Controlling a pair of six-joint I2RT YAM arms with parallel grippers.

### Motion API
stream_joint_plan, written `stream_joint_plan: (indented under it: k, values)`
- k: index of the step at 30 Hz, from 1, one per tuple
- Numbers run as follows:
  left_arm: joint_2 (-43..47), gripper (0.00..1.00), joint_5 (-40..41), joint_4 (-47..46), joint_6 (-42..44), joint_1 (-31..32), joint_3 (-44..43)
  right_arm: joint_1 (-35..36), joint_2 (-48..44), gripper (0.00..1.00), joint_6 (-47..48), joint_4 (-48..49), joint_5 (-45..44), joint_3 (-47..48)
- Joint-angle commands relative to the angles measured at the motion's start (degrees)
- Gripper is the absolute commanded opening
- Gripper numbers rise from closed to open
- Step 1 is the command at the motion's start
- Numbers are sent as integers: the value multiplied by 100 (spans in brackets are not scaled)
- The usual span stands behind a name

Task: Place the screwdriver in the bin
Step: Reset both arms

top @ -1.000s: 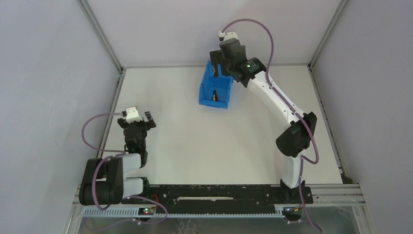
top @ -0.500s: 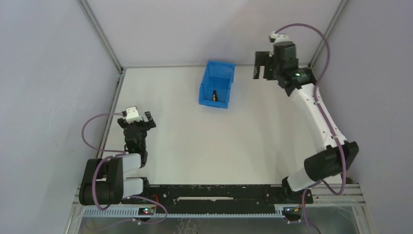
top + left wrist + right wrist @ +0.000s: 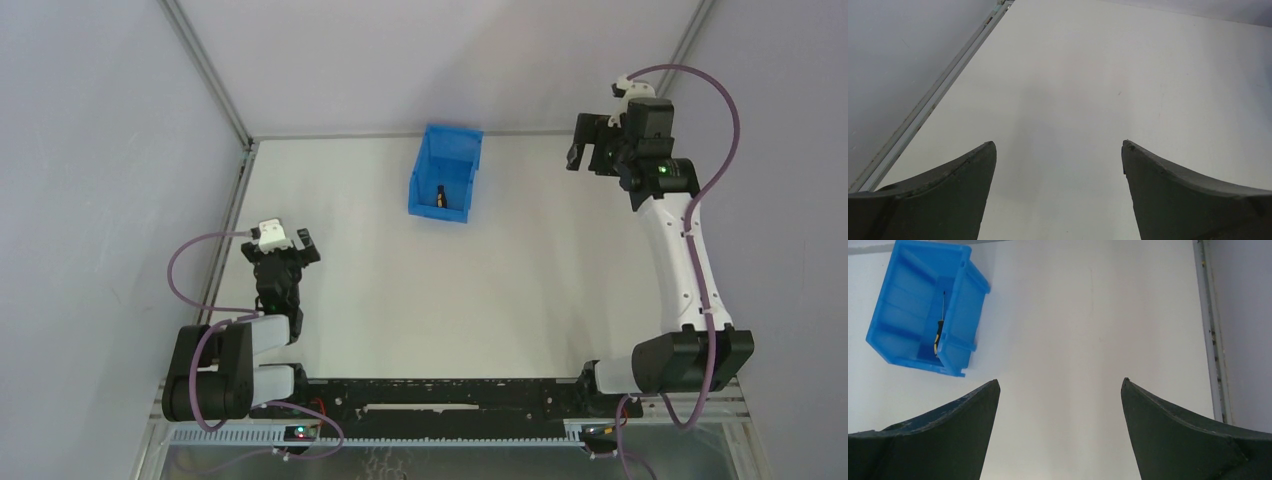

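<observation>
Screwdriver [image 3: 939,327] inside the bin [image 3: 963,300], twelve o'clock. Right jaws released at two o'clock, left jaws released at nine.

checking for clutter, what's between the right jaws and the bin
Nothing but bare table separates the bin, screwdriver inside, from the right arm's open jaws; the top external and right wrist views both show it.

bin [image 3: 455,146] open from above, tall walls enclosing screwdriver [image 3: 939,327]
</observation>
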State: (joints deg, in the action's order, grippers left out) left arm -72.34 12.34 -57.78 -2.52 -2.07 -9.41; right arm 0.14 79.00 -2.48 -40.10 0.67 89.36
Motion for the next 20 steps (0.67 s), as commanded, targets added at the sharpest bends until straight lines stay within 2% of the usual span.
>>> stream_joint_plan:
  k: [1,20]
  values:
    - [38,100,70,-199,112,-31,-188,21,-70,100,239,18,248,-55]
    - [35,100,71,-199,112,-29,-189,25,-316,100,239,292,293,-321]
